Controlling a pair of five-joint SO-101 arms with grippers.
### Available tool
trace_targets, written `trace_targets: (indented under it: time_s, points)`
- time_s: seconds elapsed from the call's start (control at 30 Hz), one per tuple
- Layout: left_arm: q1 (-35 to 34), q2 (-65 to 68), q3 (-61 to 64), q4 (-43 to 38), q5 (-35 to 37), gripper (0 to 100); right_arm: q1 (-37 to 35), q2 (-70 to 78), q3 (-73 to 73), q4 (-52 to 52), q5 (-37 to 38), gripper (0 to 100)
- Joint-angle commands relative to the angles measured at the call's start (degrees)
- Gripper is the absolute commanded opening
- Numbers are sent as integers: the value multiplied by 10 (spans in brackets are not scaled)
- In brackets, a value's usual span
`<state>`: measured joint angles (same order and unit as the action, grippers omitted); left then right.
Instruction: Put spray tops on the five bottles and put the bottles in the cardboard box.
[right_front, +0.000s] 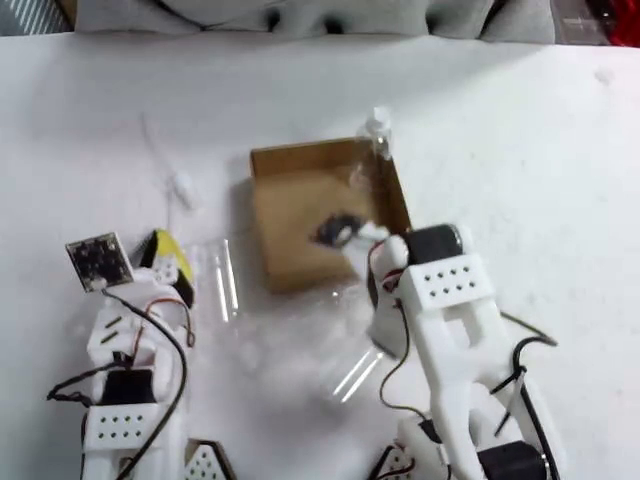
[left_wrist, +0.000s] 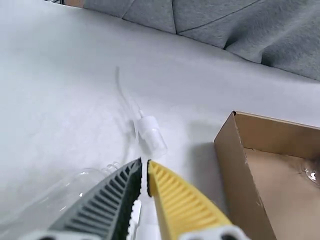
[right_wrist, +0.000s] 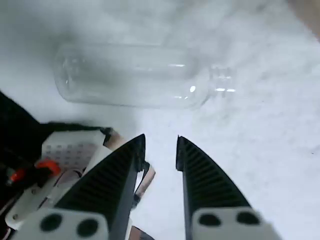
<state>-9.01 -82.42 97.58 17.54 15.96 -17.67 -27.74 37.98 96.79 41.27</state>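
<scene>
The open cardboard box (right_front: 300, 215) (left_wrist: 240, 150) sits mid-table. A clear bottle (right_front: 378, 135) with a white top stands at its far right corner. A loose spray top (right_front: 183, 190) (left_wrist: 150, 132) with a thin tube lies on the table left of the box, just ahead of my left gripper (right_front: 165, 258) (left_wrist: 144, 167), whose grey and yellow fingers are shut with nothing held. A clear bottle (right_front: 215, 275) (left_wrist: 65, 192) lies beside it. My right gripper (right_front: 340, 233) (right_wrist: 160, 142) hangs at the box's near right part, slightly open and empty. Another uncapped bottle (right_wrist: 132, 75) lies on the table beyond its fingertips.
The uncapped bottle (right_front: 350, 372) beyond my right gripper's fingertips lies on the table near the right arm's base. A small black-and-white board (right_front: 98, 260) sits by the left arm. Grey fabric (left_wrist: 240, 25) runs along the table's far edge.
</scene>
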Motion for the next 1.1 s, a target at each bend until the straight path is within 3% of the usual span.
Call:
trace_targets:
  time_s: [0.0, 0.3, 0.5, 0.83, 1.07]
  points:
    - [-7, -2, -3, -13, -5, 24, 17, -34, 44, -20, 74, 62]
    - [-7, -2, -3, -13, -5, 24, 33, -165, 185, -136, 157, 62]
    - [-7, -2, -3, -13, -5, 24, 30, -197, 260, -212, 148, 62]
    - [-7, -2, -3, -13, -5, 24, 7, -109, 259, -396, -84, 62]
    - [-7, -2, -3, -13, -5, 24, 7, -103, 194, -385, -270, 67]
